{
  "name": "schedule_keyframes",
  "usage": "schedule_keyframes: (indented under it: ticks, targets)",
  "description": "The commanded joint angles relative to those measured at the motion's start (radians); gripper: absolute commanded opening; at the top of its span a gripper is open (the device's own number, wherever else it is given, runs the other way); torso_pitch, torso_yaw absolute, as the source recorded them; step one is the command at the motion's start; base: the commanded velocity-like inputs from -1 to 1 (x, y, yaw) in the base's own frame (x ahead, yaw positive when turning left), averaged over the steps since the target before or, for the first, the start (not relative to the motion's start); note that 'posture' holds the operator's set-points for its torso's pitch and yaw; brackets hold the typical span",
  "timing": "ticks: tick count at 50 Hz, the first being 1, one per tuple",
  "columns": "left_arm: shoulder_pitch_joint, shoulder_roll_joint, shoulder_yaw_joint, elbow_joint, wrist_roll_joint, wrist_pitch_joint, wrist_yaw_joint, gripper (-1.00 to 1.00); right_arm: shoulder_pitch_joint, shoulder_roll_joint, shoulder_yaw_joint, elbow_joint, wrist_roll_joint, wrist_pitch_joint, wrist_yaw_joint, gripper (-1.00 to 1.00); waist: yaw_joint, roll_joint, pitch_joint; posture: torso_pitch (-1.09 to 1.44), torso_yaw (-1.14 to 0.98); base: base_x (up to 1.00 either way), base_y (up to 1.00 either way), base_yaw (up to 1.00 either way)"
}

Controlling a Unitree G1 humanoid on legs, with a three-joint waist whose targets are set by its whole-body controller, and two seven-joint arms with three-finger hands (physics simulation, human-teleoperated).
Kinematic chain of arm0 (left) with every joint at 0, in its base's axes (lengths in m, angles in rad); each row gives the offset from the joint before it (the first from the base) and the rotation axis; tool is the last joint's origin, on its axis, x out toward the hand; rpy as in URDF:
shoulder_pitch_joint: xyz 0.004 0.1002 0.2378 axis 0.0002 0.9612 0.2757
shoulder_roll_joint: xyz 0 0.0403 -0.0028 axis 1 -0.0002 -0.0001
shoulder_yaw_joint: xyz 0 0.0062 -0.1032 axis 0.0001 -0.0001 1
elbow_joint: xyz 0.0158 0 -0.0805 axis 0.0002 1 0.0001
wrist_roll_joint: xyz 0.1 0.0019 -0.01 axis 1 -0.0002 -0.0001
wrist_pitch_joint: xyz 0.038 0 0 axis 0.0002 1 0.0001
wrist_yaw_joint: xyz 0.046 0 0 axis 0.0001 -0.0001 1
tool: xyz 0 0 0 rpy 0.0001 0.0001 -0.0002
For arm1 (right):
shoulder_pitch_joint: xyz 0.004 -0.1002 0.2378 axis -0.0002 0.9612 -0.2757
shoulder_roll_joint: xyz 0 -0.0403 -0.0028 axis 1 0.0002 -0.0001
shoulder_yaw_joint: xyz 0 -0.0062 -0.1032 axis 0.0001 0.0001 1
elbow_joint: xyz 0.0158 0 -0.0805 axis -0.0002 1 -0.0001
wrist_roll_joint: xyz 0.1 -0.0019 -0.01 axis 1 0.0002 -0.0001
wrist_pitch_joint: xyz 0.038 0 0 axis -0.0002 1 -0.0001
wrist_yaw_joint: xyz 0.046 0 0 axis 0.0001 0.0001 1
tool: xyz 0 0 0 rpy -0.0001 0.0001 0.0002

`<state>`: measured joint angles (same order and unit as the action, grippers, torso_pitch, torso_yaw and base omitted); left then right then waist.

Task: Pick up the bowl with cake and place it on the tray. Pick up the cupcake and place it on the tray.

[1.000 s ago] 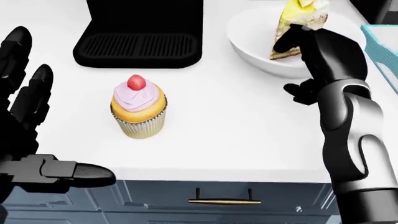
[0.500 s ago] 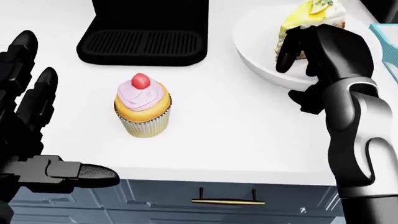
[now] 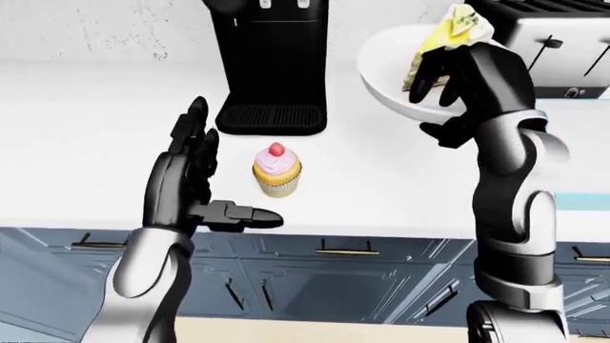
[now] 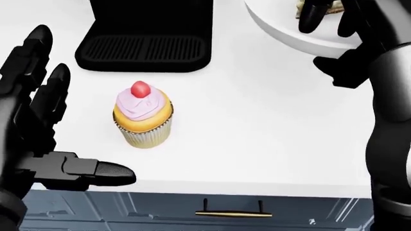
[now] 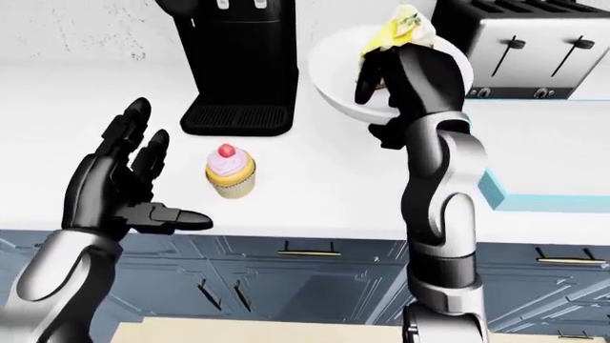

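Note:
My right hand [image 3: 435, 100] is shut on the rim of the white bowl [image 3: 386, 75], fingers inside and thumb beneath, and holds it tilted, well above the counter. The yellow cake slice [image 3: 450, 27] sits in the bowl behind my fingers. The cupcake [image 4: 142, 115], with pink frosting and a red cherry, stands upright on the white counter below the coffee machine. My left hand [image 4: 77, 113] is open, just left of the cupcake and apart from it. The light blue tray [image 5: 534, 196] lies on the counter at the right.
A black coffee machine [image 3: 272, 64] stands above the cupcake in the views. A silver toaster [image 5: 520, 50] stands at the top right. The counter edge and blue drawers with gold handles [image 4: 232, 212] run along the bottom.
My right hand has raised the bowl with cake off the counter, up and partly out of the head view's top. My left hand stays open beside the cupcake.

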<state>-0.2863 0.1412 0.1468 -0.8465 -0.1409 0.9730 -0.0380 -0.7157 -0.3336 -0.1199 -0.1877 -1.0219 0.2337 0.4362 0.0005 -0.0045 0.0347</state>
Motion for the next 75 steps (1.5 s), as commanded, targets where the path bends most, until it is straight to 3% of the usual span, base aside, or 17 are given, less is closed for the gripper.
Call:
schedule_keyframes:
  ticks: [1,16,28,43,52,66,67,68,70,71,72,75]
  targets:
    - [-0.033,0.001,-0.020,-0.003,0.023,-0.036,0.006,1.00,-0.033,-0.009,-0.009,-0.040,0.002,-0.008,-0.016,-1.00,0.000,-0.002,-0.021,0.00,0.00,0.00,0.00,0.00]
    - [-0.150,-0.012,-0.117,0.148,0.222,-0.021,-0.015,1.00,-0.034,-0.011,-0.009,-0.047,0.020,0.008,-0.008,-1.00,-0.004,-0.002,-0.022,0.00,0.00,0.00,0.00,0.00]
    - [-0.255,-0.053,-0.228,0.150,0.464,0.048,-0.133,1.00,-0.038,-0.014,-0.010,-0.035,0.025,0.006,-0.014,-1.00,-0.002,-0.010,-0.023,0.00,0.00,0.00,0.00,0.00]
    - [-0.309,-0.093,-0.253,0.271,0.733,0.016,-0.271,1.00,-0.033,-0.007,-0.008,-0.032,0.028,0.008,-0.020,-1.00,0.000,-0.017,-0.027,0.00,0.00,0.00,0.00,0.00]
    - [-0.306,-0.165,-0.286,0.315,0.801,-0.046,-0.325,1.00,-0.030,-0.008,-0.007,-0.025,0.030,0.005,-0.030,-1.00,0.003,-0.023,-0.027,0.00,0.00,0.00,0.00,0.00]
    - [-0.272,-0.203,-0.301,0.366,0.901,-0.113,-0.380,1.00,-0.032,-0.006,-0.006,-0.023,0.030,0.004,-0.030,-1.00,0.003,-0.029,-0.027,0.00,0.00,0.00,0.00,0.00]
    - [-0.269,-0.206,-0.305,0.363,0.908,-0.113,-0.386,0.93,-0.032,-0.005,-0.005,-0.022,0.030,0.003,-0.031,-1.00,0.003,-0.029,-0.026,0.00,0.00,0.00,0.00,0.00]
    - [-0.257,-0.211,-0.319,0.355,0.916,-0.116,-0.399,0.64,-0.030,-0.004,-0.004,-0.022,0.029,0.003,-0.032,-1.00,0.003,-0.029,-0.026,0.00,0.00,0.00,0.00,0.00]
    - [-0.253,-0.220,-0.319,0.361,0.923,-0.128,-0.404,0.36,-0.029,-0.004,-0.004,-0.013,0.031,-0.002,-0.039,-1.00,0.003,-0.030,-0.026,0.00,0.00,0.00,0.00,0.00]
    - [-0.252,-0.222,-0.319,0.365,0.927,-0.132,-0.405,0.34,-0.029,-0.003,-0.003,-0.019,0.029,0.001,-0.033,-1.00,0.003,-0.030,-0.026,0.00,0.00,0.00,0.00,0.00]
    - [-0.251,-0.225,-0.322,0.363,0.934,-0.132,-0.411,0.14,-0.030,-0.003,-0.003,-0.019,0.029,0.001,-0.032,-1.00,0.004,-0.030,-0.026,0.00,0.00,0.00,0.00,0.00]
    - [-0.251,-0.229,-0.314,0.368,0.942,-0.140,-0.415,-0.03,-0.031,-0.001,-0.002,-0.035,0.027,0.007,-0.021,-1.00,0.004,-0.031,-0.027,0.00,0.00,0.00,0.00,0.00]
